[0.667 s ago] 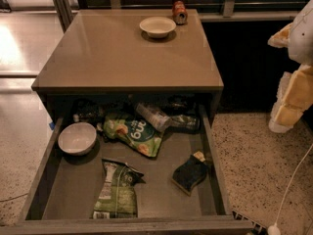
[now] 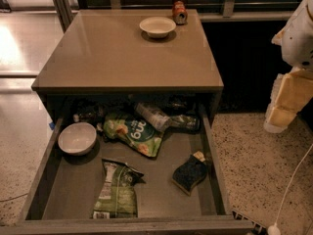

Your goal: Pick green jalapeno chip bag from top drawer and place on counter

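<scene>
The green jalapeno chip bag (image 2: 117,191) lies crumpled on the floor of the open top drawer (image 2: 161,199), near its front left, with its twisted dark top pointing back. The counter (image 2: 122,58) is the glossy tan top above the drawer. My gripper (image 2: 284,101), with white and yellowish parts, hangs at the right edge of the camera view. It is outside the drawer, well to the right of the bag and above the floor. It holds nothing that I can see.
In the drawer are a white bowl (image 2: 77,138) at the left, a brighter green bag (image 2: 133,132), a clear bottle (image 2: 155,116) at the back and a dark sponge (image 2: 190,173) at the right. On the counter stand a white bowl (image 2: 157,26) and a can (image 2: 179,12). A white cable (image 2: 293,180) runs over the speckled floor.
</scene>
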Tool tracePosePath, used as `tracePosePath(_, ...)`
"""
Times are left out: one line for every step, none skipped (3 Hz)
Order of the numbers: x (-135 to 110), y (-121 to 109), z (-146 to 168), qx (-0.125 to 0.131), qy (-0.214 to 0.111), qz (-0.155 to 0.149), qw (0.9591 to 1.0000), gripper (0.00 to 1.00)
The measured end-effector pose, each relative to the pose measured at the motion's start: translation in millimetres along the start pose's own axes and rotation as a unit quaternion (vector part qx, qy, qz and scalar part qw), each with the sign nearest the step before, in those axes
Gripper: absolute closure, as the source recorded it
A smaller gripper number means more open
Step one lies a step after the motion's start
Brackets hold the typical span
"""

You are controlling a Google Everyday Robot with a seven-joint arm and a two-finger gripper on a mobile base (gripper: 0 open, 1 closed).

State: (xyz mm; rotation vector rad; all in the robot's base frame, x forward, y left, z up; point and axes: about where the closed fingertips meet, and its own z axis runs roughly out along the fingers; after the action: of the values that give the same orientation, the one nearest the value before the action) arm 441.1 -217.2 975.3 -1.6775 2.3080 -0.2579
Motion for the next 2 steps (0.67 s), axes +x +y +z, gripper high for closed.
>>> tracePosePath(-5,-1,-2,0.054,0.063,0.023,0.9963,0.00)
tracePosePath(-2,-7,-12,0.100,0.112,0.048,0.9875,0.00)
